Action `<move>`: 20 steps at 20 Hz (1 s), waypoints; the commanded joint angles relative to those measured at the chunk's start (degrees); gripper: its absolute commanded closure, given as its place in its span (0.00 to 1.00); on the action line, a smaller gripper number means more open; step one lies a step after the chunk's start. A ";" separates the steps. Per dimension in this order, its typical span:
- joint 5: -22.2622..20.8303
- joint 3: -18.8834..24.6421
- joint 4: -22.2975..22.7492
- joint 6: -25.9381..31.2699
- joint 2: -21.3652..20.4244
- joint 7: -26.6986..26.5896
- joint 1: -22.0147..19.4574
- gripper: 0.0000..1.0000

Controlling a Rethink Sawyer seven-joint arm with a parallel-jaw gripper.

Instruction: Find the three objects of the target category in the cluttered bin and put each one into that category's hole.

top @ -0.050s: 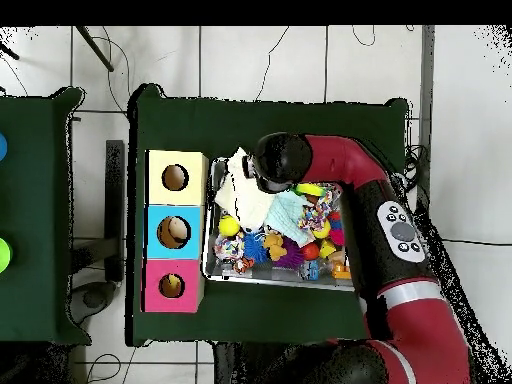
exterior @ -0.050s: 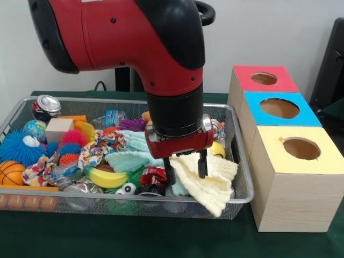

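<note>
My gripper [exterior @ -0.050s: 186, 169] hangs open over the right part of the wire bin [exterior @ -0.050s: 107, 100], its black fingers [exterior @ -0.050s: 202, 164] spread just above a cream knitted cloth [exterior @ -0.050s: 212, 185] that drapes over the bin's front rim. Nothing is held. A mint cloth [exterior @ -0.050s: 129, 159], a banana [exterior @ -0.050s: 105, 177] and a crushed red can [exterior @ -0.050s: 155, 177] lie just left of it. To the right stand three boxes with holes, topped red [exterior @ -0.050s: 244, 83], blue [exterior @ -0.050s: 252, 115] and yellow [exterior @ -0.050s: 322, 158]. In the overhead view the arm's wrist [top @ -0.050s: 280, 160] hides the gripper; the cream cloth [top @ -0.050s: 240, 185] shows beside it.
The bin's left part holds a blue spiky ball [exterior @ -0.050s: 16, 148], a small basketball [exterior @ -0.050s: 11, 173], a wooden block [exterior @ -0.050s: 58, 130], a soda can [exterior @ -0.050s: 47, 105] and patterned fabric [exterior @ -0.050s: 99, 148]. The yellow box [top @ -0.050s: 175, 177] stands close against the bin's end.
</note>
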 commanded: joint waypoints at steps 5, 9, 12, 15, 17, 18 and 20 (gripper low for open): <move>-3.35 2.82 4.68 6.26 -4.52 -16.36 -3.75 0.00; -4.43 1.97 10.37 4.88 -7.83 -15.90 -5.03 0.00; -4.65 1.76 17.97 -0.02 -10.77 -12.03 -5.74 0.00; -6.24 1.17 23.94 -5.34 -11.86 -8.49 -6.34 0.00; -8.00 0.49 26.12 -9.31 -10.80 -6.36 -6.41 0.00; -8.85 0.16 26.91 -11.25 -10.16 -5.17 -6.27 0.00; -10.20 -0.37 28.34 -14.54 -9.24 -2.89 -6.04 0.00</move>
